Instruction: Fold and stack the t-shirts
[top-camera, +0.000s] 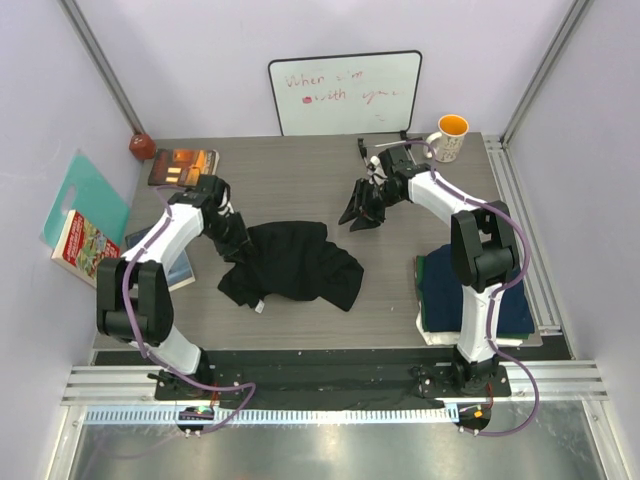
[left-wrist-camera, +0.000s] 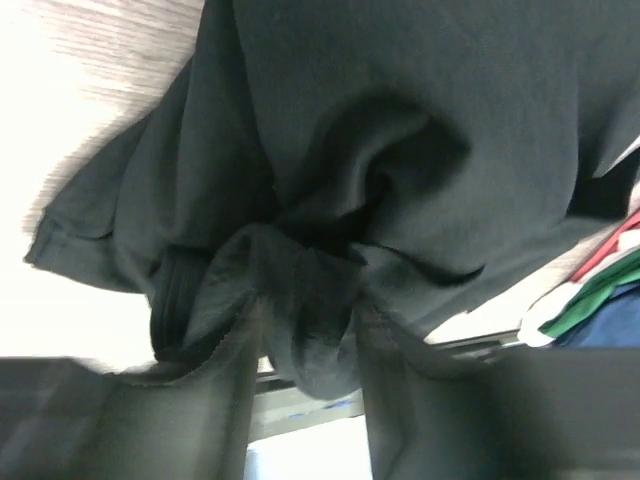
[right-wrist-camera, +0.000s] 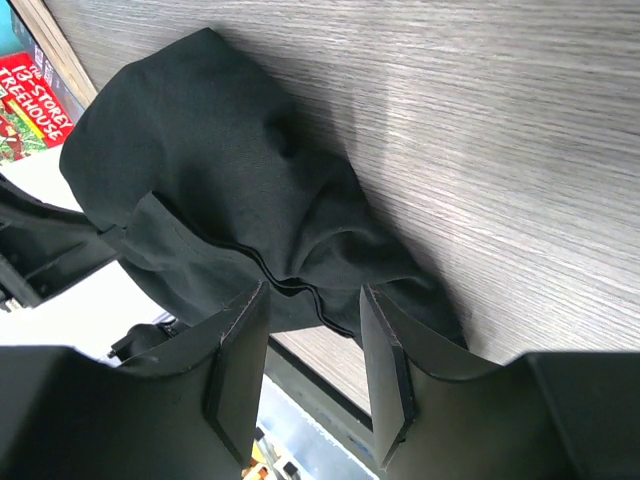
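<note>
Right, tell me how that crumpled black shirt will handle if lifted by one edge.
The black shirt lies in soft bunched folds, so it will probably sag and drape. Cloth already puckers between the left tool, so it likely hangs from there rather than lifting flat.

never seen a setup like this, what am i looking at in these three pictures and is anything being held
Two robot arms are bolted at the near edge of a wooden table. One picture looks down from above; the other two come from cameras on each wrist. A crumpled black t-shirt lies mid-table, with folded shirts stacked at the right. The left gripper has its jaws pinched on a bunch of the black cloth. The right gripper hangs above the table, jaws open, holding nothing.
</note>
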